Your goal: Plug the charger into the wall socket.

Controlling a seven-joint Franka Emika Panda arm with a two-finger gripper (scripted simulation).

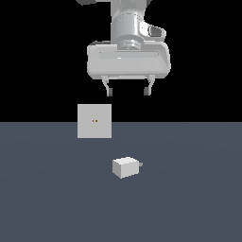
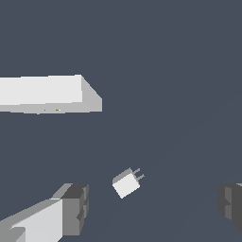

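Note:
The charger (image 1: 125, 167) is a small white block lying on the grey floor, its short grey prongs pointing toward the exterior view's right. In the wrist view the charger (image 2: 126, 183) lies between the two fingers. The wall socket (image 1: 94, 121) is an upright off-white square plate with two tiny orange holes, standing behind and to the exterior view's left of the charger; from the wrist the wall socket (image 2: 47, 94) appears as a thick slab. My gripper (image 1: 128, 90) hangs open well above the charger, holding nothing.
A flat grey floor (image 1: 189, 198) spreads under everything, with a black background behind it. Nothing else stands on it.

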